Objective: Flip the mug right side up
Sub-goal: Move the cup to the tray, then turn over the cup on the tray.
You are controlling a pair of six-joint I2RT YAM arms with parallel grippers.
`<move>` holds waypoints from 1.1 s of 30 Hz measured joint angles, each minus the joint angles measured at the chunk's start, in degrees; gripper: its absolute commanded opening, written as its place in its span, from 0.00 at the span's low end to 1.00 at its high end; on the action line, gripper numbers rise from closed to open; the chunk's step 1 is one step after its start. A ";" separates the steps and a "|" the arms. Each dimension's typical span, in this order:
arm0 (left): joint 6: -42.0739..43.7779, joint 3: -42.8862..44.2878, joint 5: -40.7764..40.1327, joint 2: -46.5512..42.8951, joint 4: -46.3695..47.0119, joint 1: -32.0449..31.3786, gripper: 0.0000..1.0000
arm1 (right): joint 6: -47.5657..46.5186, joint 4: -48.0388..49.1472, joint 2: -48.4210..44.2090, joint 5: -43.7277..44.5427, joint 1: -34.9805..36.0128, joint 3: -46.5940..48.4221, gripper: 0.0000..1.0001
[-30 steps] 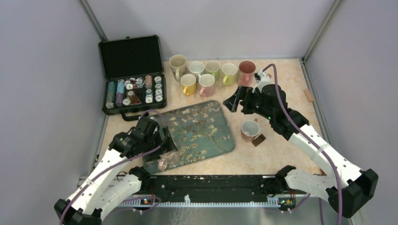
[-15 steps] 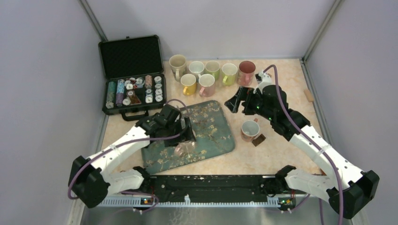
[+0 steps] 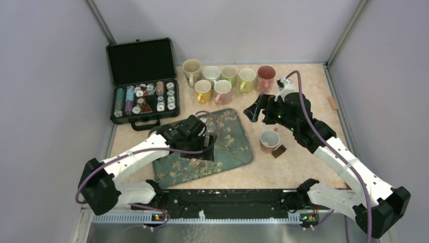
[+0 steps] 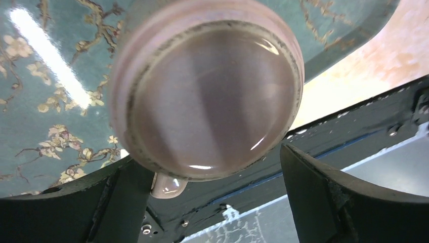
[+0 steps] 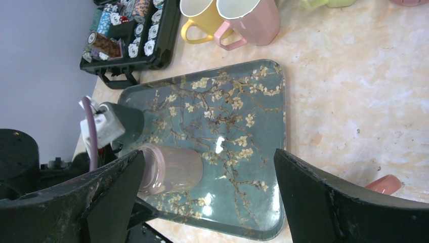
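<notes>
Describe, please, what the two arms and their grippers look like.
Both are alike: the left arm and right arm have white shells, black joints and a purple cable each. The left gripper and right gripper are black, with two flat fingers.

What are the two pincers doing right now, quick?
Left pincer: open over the upside-down mug, not gripping it.
Right pincer: open, holding nothing.

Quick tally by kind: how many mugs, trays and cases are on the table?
Mugs: 10 (back cluster 7, mug beside the tray 1, upturned mug on the tray 1, dark green mug on the tray 1)
Tray: 1
Chip case: 1
Total: 12
</notes>
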 measured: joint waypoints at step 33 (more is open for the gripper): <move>2.91 6.34 -17.62 10.01 -1.36 -10.80 0.41 | -0.59 -1.31 -0.72 2.27 0.00 -1.11 0.99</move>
